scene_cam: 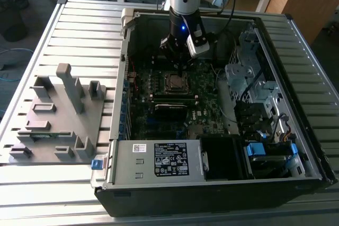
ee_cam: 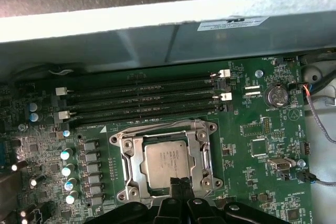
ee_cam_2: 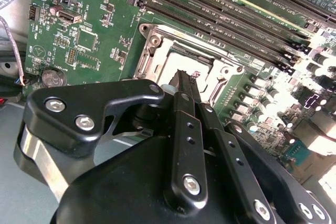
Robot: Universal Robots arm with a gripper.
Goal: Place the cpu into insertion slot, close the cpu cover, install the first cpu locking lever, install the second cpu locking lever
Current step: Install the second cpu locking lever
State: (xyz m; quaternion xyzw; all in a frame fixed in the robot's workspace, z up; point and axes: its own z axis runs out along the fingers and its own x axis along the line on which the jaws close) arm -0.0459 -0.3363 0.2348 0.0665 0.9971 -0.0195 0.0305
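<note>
Exterior view: one gripper (scene_cam: 179, 61) hung above one cpu (scene_cam: 174, 82), inside the case walls (scene_cam: 123, 78).
Second wrist view: fingers (ee_cam_2: 185, 85) pressed together, empty.
First wrist view: cpu lay in the insertion slot (ee_cam: 127, 162); four memory slots (ee_cam: 142, 98) beside.

cpu seated in its socket
the cpu (ee_cam: 167, 161) lies in the insertion slot (ee_cam: 128, 163), memory slots (ee_cam: 142, 98) alongside it, the gripper (ee_cam: 181, 183) above its edge.

In the second wrist view the gripper (ee_cam_2: 184, 80) hides part of the cpu (ee_cam_2: 181, 62) and the near side of the cpu cover (ee_cam_2: 152, 43); in the first wrist view the picture's edge cuts the gripper (ee_cam: 181, 184) off
</note>
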